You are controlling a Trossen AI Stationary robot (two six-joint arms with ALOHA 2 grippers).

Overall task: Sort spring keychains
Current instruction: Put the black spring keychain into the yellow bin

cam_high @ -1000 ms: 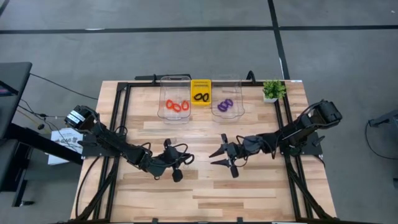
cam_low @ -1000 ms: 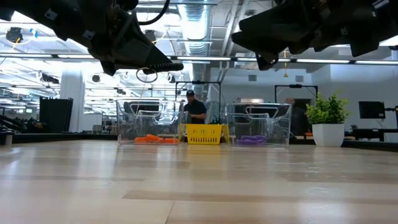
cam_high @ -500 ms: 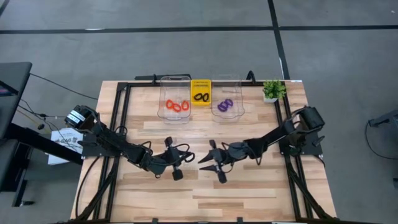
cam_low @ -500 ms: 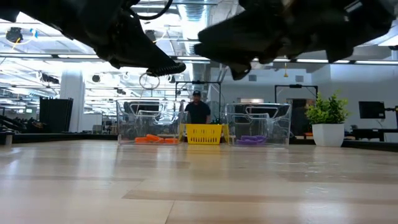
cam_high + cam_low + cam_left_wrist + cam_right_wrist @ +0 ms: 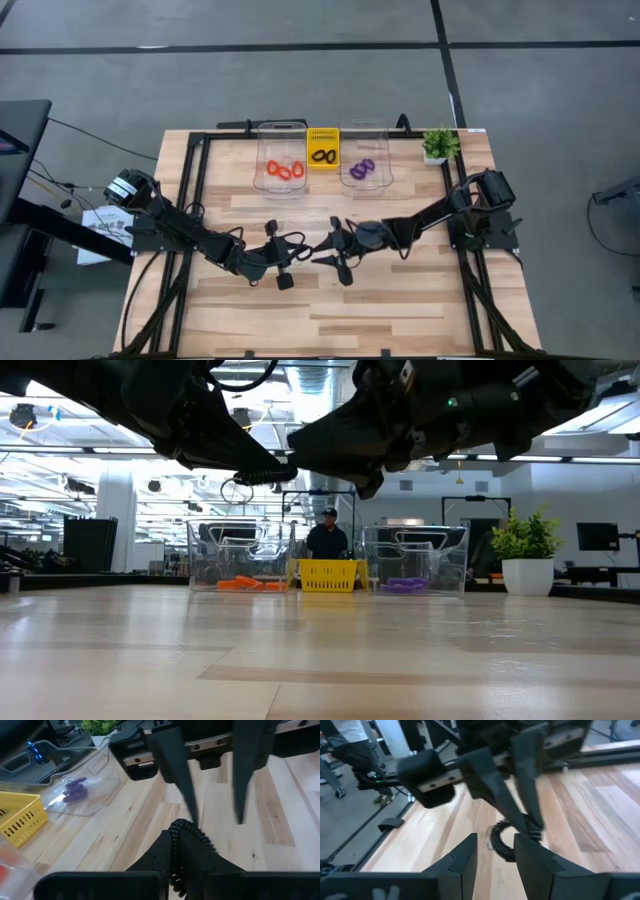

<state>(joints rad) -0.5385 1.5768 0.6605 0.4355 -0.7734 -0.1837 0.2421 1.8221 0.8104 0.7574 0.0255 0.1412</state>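
Left gripper (image 5: 192, 837) pinching black spring keychain (image 5: 186, 831) mid-table, aloft; right gripper (image 5: 328, 252) gaping, closing in for handover. Looking light, springy, snag-prone; taking the free loop end.

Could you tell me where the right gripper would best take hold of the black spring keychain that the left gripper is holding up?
Probably the free arc of the black spring keychain that sticks out beyond the shut left gripper. The open right gripper faces it across the table, so come straight in and close across the coil there.
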